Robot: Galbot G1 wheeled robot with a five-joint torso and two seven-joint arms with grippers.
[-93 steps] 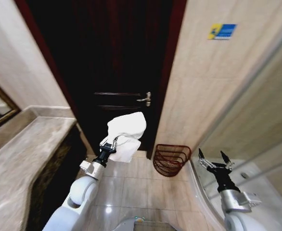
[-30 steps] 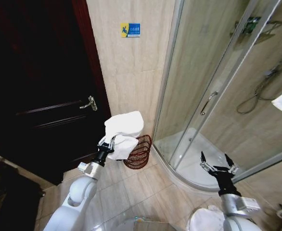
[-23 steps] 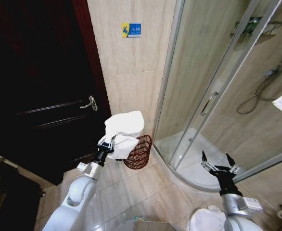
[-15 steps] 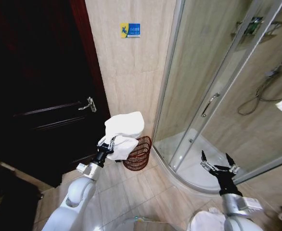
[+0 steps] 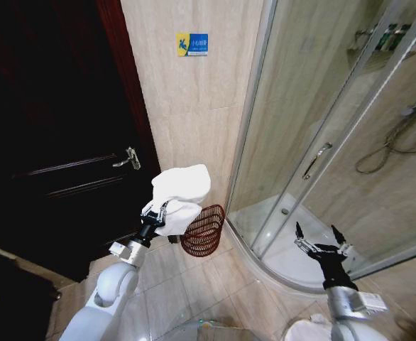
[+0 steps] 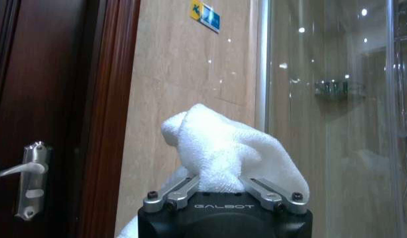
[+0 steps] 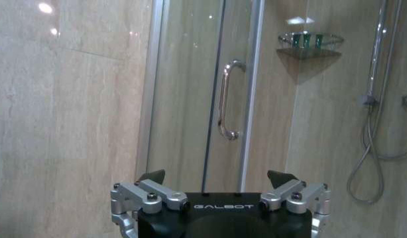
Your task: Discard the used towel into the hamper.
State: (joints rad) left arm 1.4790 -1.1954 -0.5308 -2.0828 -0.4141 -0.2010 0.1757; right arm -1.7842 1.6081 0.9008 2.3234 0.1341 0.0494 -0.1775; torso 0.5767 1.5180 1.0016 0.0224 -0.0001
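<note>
White towel (image 5: 182, 189) clamped in left hand (image 5: 153, 213) | above floor, beside hamper (image 5: 202, 230) | not yet dropped in | right hand (image 5: 320, 244) apart, idle

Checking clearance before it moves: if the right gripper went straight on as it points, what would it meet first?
Probably the glass shower door, near its handle; the open right gripper faces it, though depth is unclear.
</note>
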